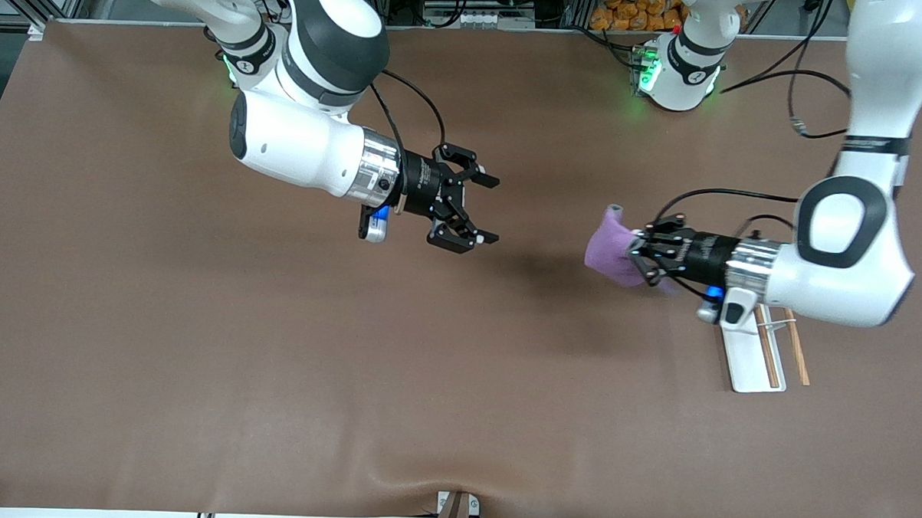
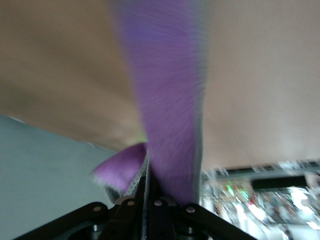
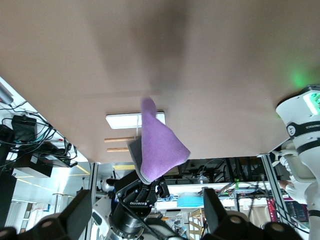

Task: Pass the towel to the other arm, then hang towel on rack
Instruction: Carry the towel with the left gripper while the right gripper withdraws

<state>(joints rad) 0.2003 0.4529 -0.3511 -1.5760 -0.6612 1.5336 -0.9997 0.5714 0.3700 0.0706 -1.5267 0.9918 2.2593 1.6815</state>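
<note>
Up in the air, the bunched purple towel (image 1: pixel 613 253) hangs clamped in the left pincer (image 1: pixel 639 257); the right pincer (image 1: pixel 487 209) gapes apart.

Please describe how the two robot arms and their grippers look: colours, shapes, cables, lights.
Both arms have glossy white rounded shells with dark grey joint bands and a silver metal wrist ring. The left gripper and right gripper are black two-finger linkages. Black cables loop along each forearm. A small white camera with a blue light sits at each wrist; green lights glow near the bases.

The purple towel (image 1: pixel 613 252) was held up in the air, bunched. The white rack (image 1: pixel 757 354) with two wooden rods stood upright on the table.
</note>
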